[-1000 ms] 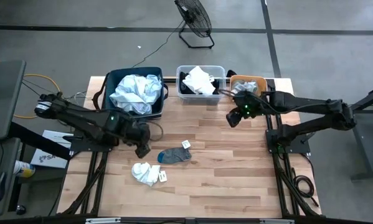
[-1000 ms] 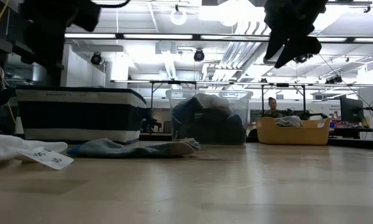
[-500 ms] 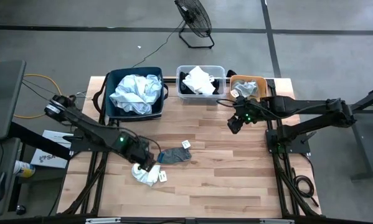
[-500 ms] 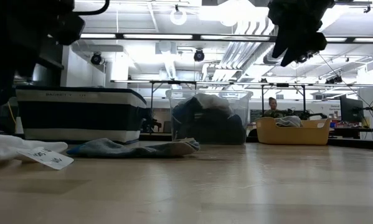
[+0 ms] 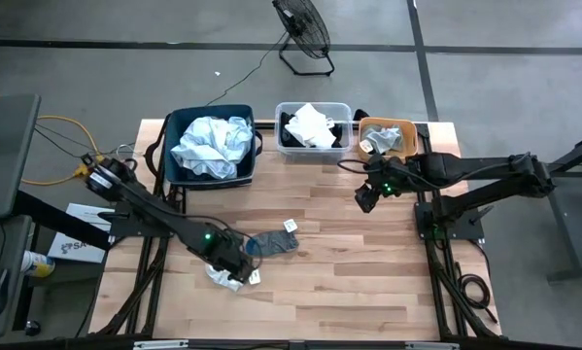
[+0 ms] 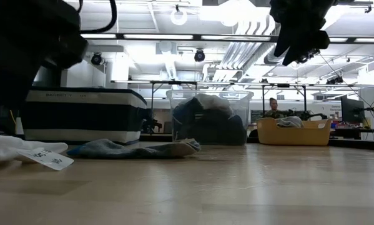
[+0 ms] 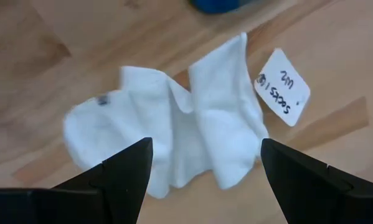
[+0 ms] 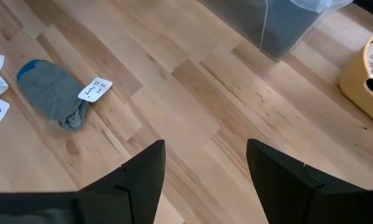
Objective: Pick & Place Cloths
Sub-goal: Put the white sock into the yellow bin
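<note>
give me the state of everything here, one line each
left gripper: open, right above the white sock
white sock: crumpled on the table, paper tag attached, not gripped
grey sock: lying flat on the table, tagged
right gripper: open, empty, raised over bare table
navy bin: holds pale blue cloth
clear tub: holds white and dark cloths
orange tub: holds a small grey cloth

I am working in a large robotics lab: bare concrete floor (image 5: 524, 58), a standing fan (image 5: 303, 29), exposed ceiling ducts (image 6: 236, 53) and strip lights, further workbenches (image 6: 286, 94) behind my wooden table (image 5: 349, 282).
</note>
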Action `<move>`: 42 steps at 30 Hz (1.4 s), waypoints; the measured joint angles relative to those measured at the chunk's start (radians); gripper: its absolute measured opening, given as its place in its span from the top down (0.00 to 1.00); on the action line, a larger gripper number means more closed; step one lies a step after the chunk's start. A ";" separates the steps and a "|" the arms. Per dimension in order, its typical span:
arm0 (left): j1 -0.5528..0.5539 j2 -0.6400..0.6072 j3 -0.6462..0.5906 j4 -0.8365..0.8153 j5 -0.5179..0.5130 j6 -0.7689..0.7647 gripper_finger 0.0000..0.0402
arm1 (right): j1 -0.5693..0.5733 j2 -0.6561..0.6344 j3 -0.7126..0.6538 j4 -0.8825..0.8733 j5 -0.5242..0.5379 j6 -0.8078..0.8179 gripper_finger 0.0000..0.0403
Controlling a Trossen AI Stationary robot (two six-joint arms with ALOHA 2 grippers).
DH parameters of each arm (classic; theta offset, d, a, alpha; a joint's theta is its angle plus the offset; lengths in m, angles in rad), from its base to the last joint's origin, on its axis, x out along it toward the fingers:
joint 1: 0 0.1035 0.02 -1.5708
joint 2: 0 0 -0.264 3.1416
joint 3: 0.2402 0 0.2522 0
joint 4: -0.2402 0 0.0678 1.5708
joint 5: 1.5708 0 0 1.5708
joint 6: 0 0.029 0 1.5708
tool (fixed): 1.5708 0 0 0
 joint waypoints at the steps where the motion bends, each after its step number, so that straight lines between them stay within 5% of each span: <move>1: 0.000 0.010 0.000 0.012 0.007 0.000 0.27 | 0.000 0.000 0.000 -0.001 -0.002 0.005 0.46; 25: 0.000 0.219 0.005 0.010 0.091 0.039 0.30 | 0.000 0.000 0.000 -0.008 -0.001 0.012 0.46; 31: 0.001 0.239 0.005 0.016 0.104 0.054 0.50 | 0.000 0.000 0.000 -0.009 -0.002 0.012 0.46; 40: 0.002 0.241 0.009 0.030 0.104 0.122 0.94 | 0.000 0.000 0.000 -0.017 0.001 0.012 0.46; 42: 0.002 0.237 0.029 0.014 0.094 0.167 0.96 | 0.000 0.000 0.000 -0.016 0.001 0.012 0.46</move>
